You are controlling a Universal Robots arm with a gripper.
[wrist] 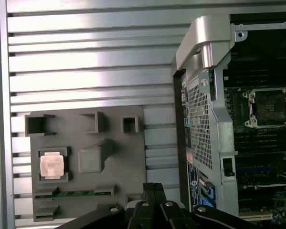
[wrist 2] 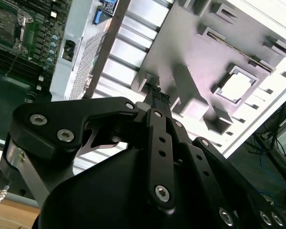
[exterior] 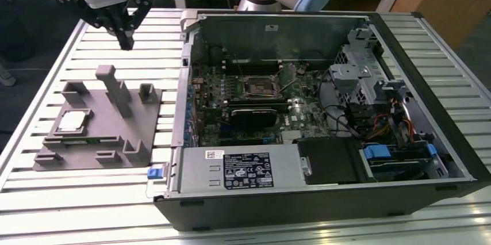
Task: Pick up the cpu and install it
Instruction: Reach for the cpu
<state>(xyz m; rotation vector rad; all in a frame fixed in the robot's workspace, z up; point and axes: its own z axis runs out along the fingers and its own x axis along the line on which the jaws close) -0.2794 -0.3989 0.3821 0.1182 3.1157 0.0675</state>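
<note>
Over the slatted surface [exterior: 46,199], in the exterior view, the gripper [exterior: 125,42] hung at about 12 o'clock from the grey fixture [exterior: 96,113], its fingers drawn together on nothing. The cpu [exterior: 73,121] lay flat in a recess toward the fixture's 9 o'clock edge, well apart from the tips. The open computer case [exterior: 307,210] stood at 3 o'clock of the fixture, with the motherboard socket [exterior: 259,85] bare inside it. By my judgement the work stood at the approach before the pick, nothing yet lifted; a grasp would call for the fingers to part and settle squarely on either side of the chip. In the second wrist view the gripper [wrist 2: 158,97] showed closed tips over the fixture [wrist 2: 181,43], and the cpu [wrist 2: 237,87] was washed pale by glare, its edges hard to tell. In the first wrist view the fingers [wrist: 149,188] touched one another and the cpu [wrist: 52,165] sat in its recess. The socket [wrist: 270,107] was cut off at the picture's edge, and I could not tell whether its latch was open.
</note>
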